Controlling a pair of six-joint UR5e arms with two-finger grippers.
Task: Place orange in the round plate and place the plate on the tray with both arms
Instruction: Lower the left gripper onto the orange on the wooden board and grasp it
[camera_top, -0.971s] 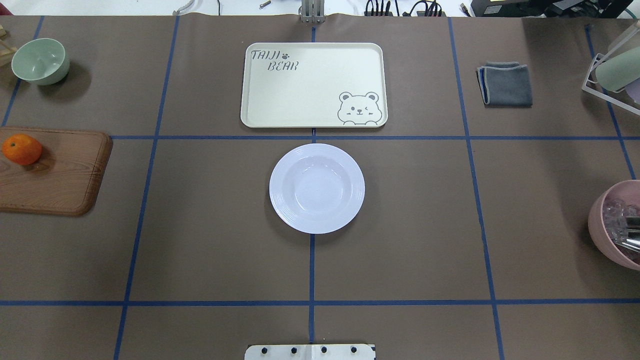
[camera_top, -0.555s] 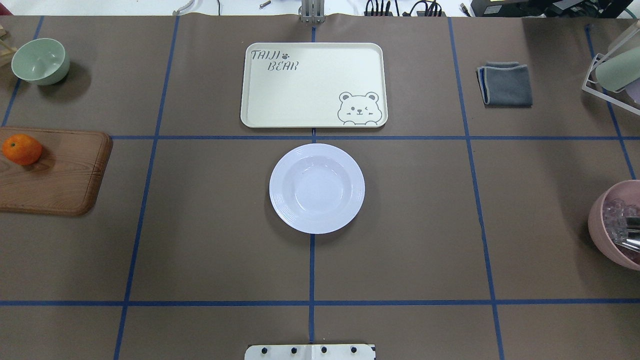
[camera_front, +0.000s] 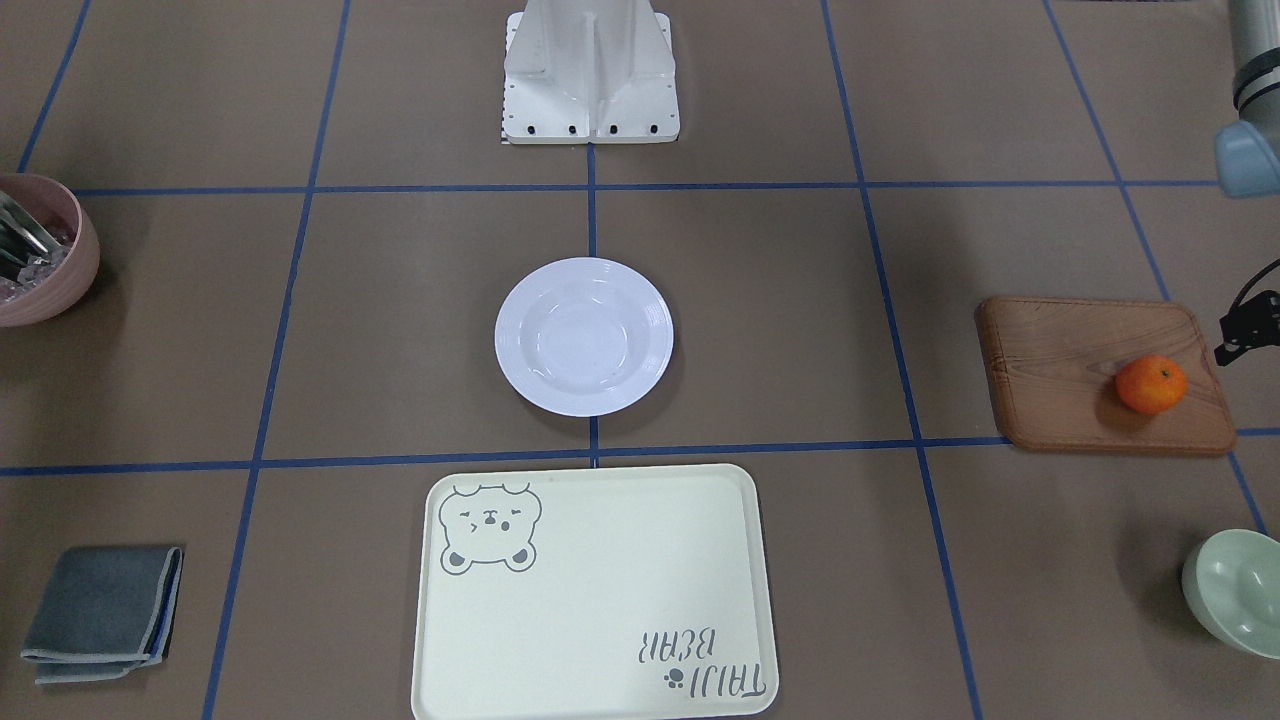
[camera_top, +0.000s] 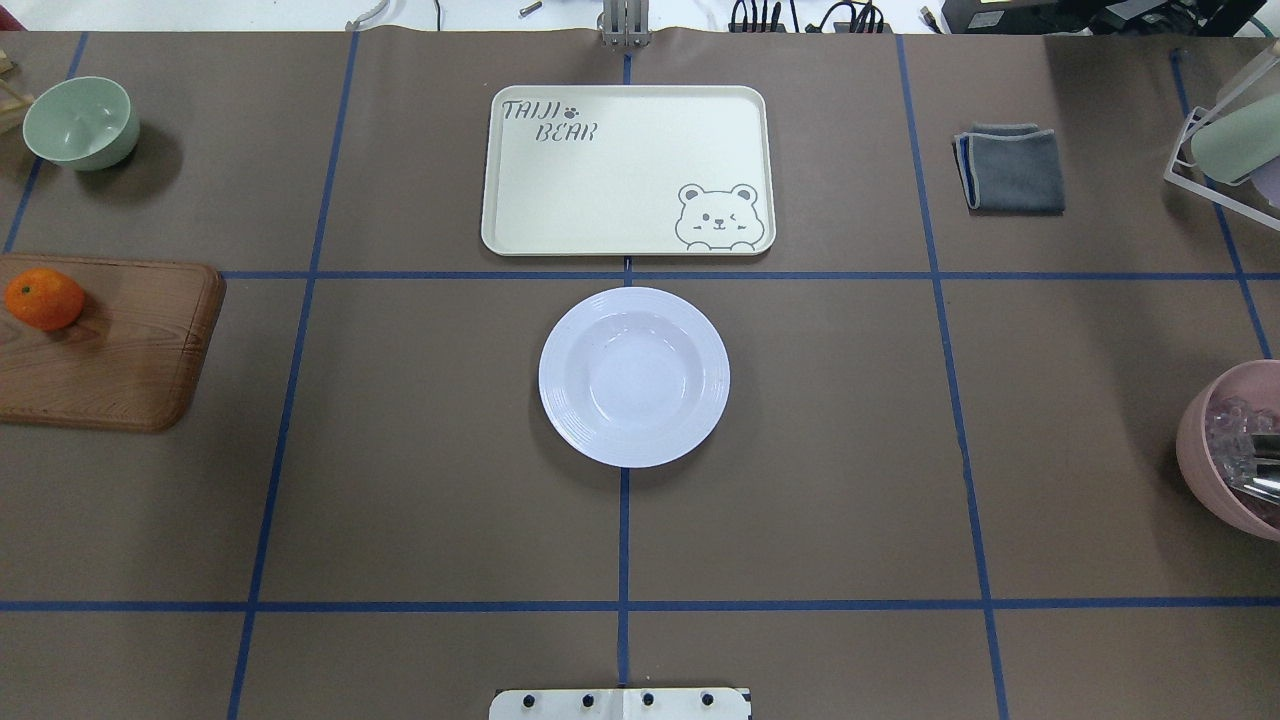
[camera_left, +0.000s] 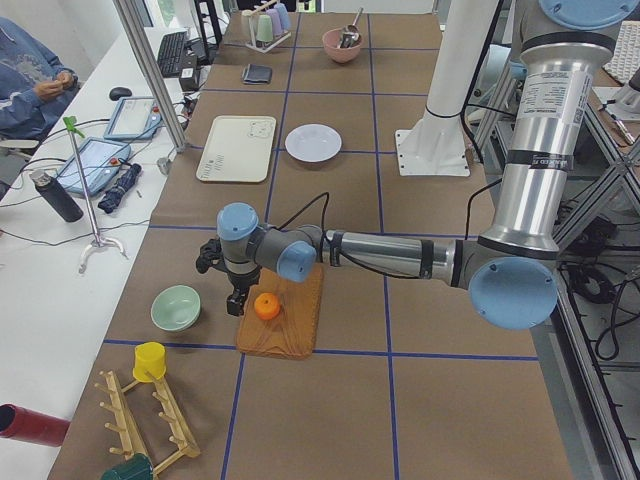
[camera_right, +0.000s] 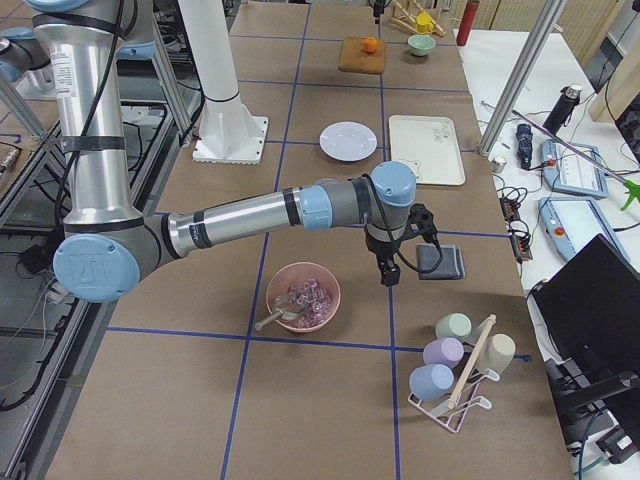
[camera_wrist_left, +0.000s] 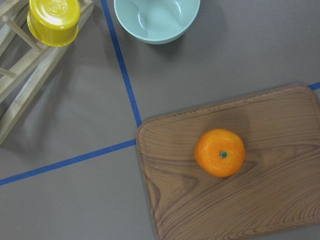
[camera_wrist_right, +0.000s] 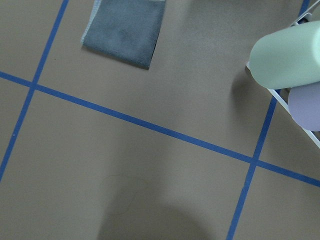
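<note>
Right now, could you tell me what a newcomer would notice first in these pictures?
The bright orange sits on a wooden board at the table's left end, with the left hand hanging close by it. In the middle lies an empty white plate, and beyond it from the robot a cream tray with a bear face.

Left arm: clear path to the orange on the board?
Probably yes. The left gripper hangs close to the orange, which sits alone on the wooden board, nothing covering it.
</note>
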